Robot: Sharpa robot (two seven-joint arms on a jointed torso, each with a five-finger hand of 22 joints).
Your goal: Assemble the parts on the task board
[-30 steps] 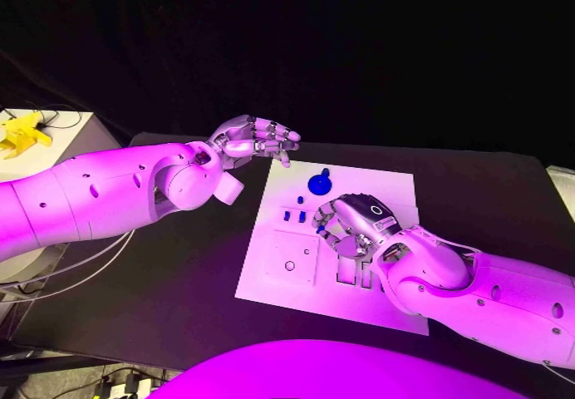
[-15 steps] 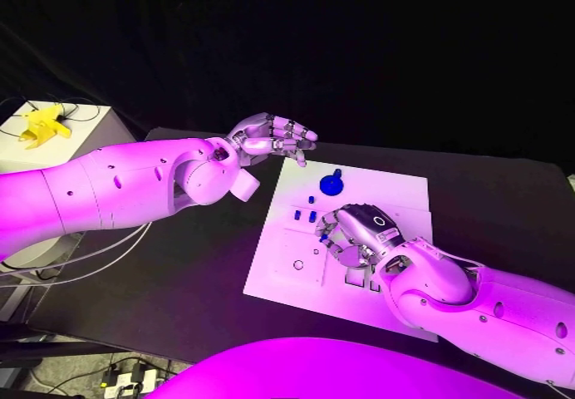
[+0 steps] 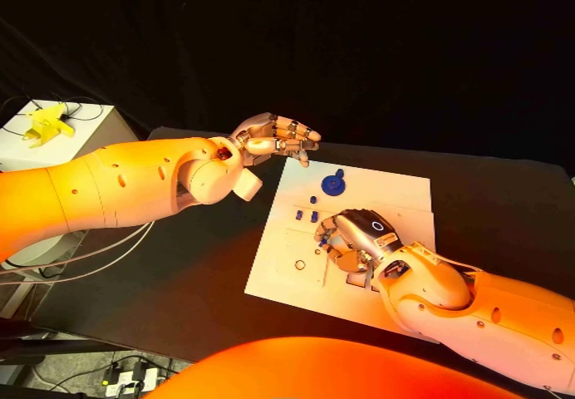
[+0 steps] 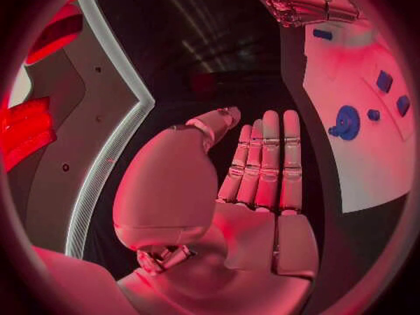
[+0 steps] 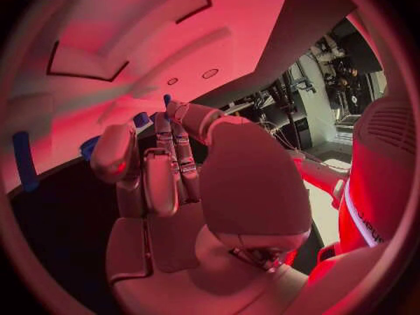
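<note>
The white task board (image 3: pixel 390 193) lies in the middle of the black table. A round blue part (image 3: pixel 332 183) sits near its far edge, with two small blue parts (image 3: pixel 307 215) standing in slots to the left. My right hand (image 3: pixel 355 237) is curled down over the board's middle slots, and a small blue part (image 5: pixel 166 101) shows at its fingertips, pinched against the thumb. My left hand (image 3: pixel 278 134) hovers above the board's far left corner. In the left wrist view its fingers (image 4: pixel 265 161) lie straight and side by side, holding nothing, beside the board (image 4: pixel 363 161).
A white box (image 3: pixel 70 129) with a yellow object (image 3: pixel 46 122) on it stands off the table at the far left. Bare black table (image 3: pixel 179 249) stretches left of the board. Cables hang below the left arm.
My right hand has crept a little toward the board's near side with the blue part at its fingertips. The left hand has hardly moved. The camera has shifted slightly.
</note>
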